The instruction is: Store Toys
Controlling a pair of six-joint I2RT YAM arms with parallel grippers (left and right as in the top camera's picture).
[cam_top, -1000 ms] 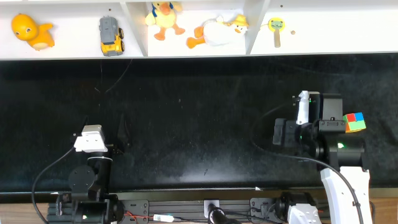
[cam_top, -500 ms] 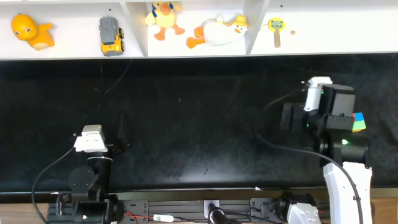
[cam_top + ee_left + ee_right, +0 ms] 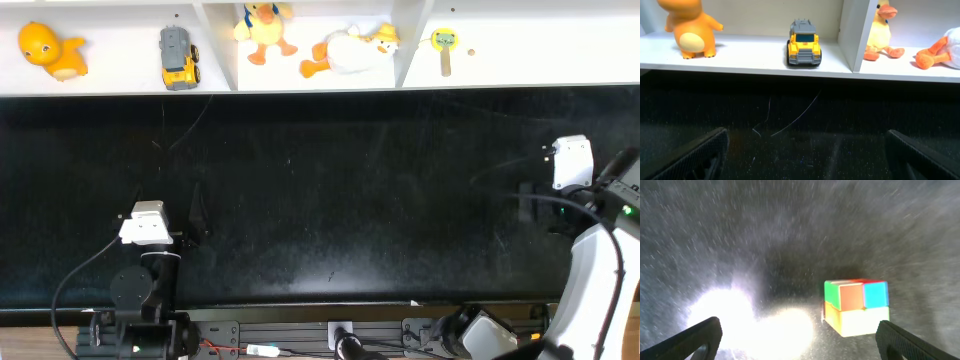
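Toy: I see the cube (image 3: 856, 307) on the table (image 3: 765, 240), just ahead of right pincer (image 3: 797, 337)
Grip: fingers spread apart

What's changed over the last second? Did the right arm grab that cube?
No grab. The right gripper swung rightward across the top view, from left of the multicoloured cube to the table's right edge. Its jaws are open, and the cube lies free on the black mat ahead of them. The left gripper and the yellow truck stayed put.
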